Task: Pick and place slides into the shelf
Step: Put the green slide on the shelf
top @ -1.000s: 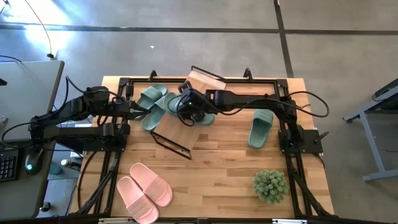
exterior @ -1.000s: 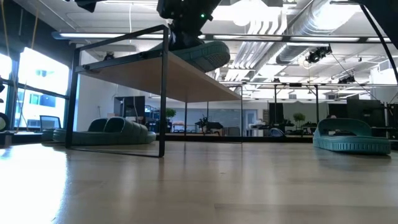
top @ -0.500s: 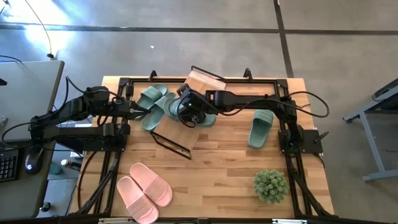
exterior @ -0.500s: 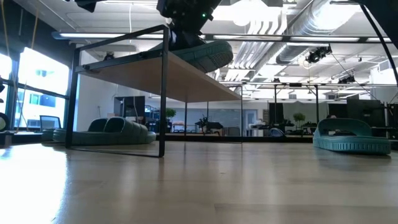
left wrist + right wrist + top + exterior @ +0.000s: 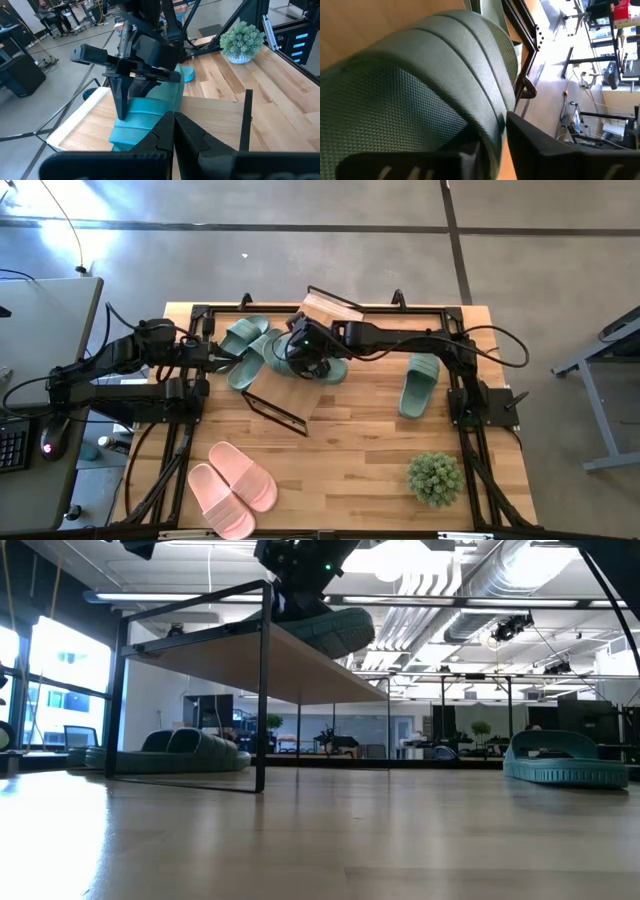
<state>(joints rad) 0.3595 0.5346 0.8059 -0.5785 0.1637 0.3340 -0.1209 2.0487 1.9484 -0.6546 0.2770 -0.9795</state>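
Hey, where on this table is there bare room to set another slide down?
The widest bare wood lies between the pink slides and the potted plant, in front of the shelf. A smaller patch lies between the shelf and the lone green slide. It is crowded at the far edge, where green slides cluster beside the shelf and the right pincer.

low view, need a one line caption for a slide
Right pincer sets a sage green slide on the bamboo top of the shelf; more green slides lie on the table behind it.
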